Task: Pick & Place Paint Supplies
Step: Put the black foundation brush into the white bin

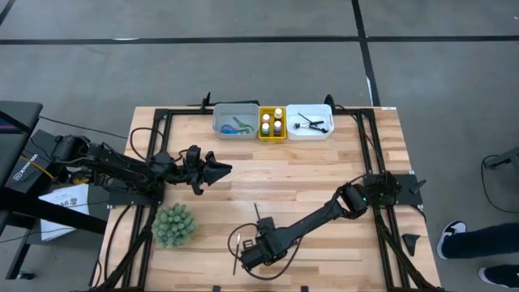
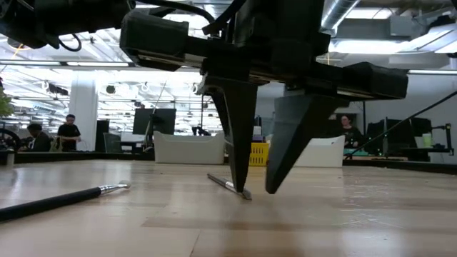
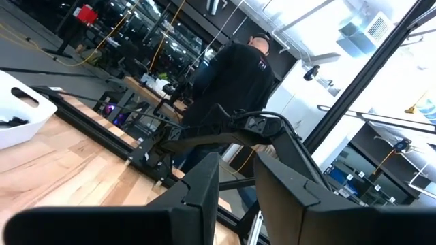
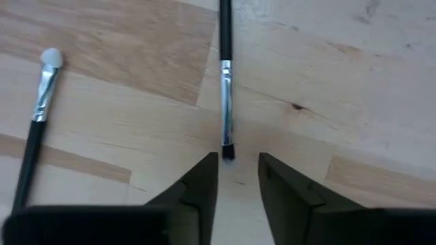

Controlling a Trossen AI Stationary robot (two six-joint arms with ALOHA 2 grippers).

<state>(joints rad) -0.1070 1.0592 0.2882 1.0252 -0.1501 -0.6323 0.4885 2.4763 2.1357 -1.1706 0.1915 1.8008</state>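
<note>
A: Thin dark-handled brush with a silver ferrule (image 4: 225,102) lies flat on the wooden table (image 4: 340,68), its bristle tip between the right gripper (image 4: 238,178) fingertips. The jaws stand a little apart and hold nothing.

B: And the risk?

A: I think they catch only the tip, so the brush may slip or swing. A second round-tipped brush (image 4: 37,116) lies near. The left gripper (image 1: 212,173) waits aloft, narrowly parted, empty.
</note>
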